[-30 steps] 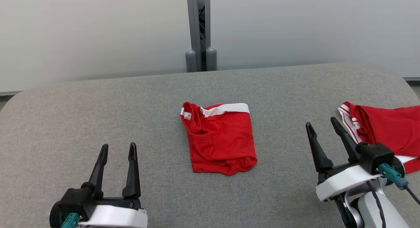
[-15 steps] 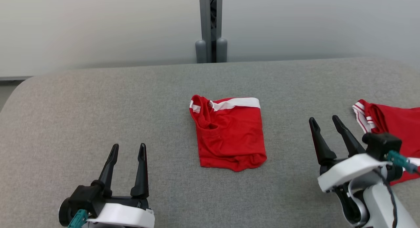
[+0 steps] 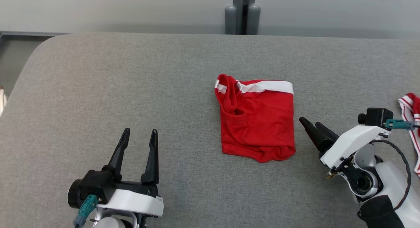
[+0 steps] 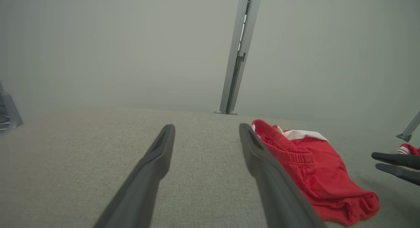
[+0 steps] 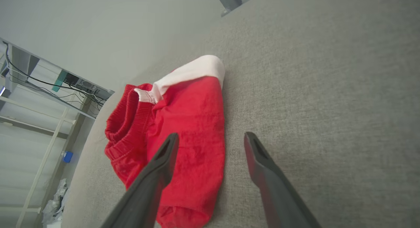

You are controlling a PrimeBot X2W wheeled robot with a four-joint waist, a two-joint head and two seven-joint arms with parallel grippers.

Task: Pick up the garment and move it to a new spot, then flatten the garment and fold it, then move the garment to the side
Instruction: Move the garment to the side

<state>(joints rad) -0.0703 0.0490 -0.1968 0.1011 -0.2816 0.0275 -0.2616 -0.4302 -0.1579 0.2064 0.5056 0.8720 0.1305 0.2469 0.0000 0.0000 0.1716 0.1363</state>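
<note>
Two dark-fingered grippers flank a folded red garment (image 3: 257,121), apparently a pair of shorts with a ribbed waistband and a white band along the far edge, though the folds make the cut hard to read. It lies right of centre in the head view on the grey padded table (image 3: 131,73) as a compact, slightly rumpled rectangle. The right gripper (image 3: 308,121) sits at the lower right, turned on its side, its tips just beside the garment's right edge. In the right wrist view its fingers stand clearly apart, one over the red cloth and one over bare table, and whether either touches the cloth cannot be told. The left gripper (image 3: 140,131) rests at the lower left, fingers apart and empty, well apart from the garment. A second red and white striped garment (image 3: 410,105) pokes in at the right edge of the frame. Folding looks finished, so the step in hand is probably the move to the side. That calls for sliding one finger under the right edge and closing on every layer, or the stack will likely fall open when lifted
</note>
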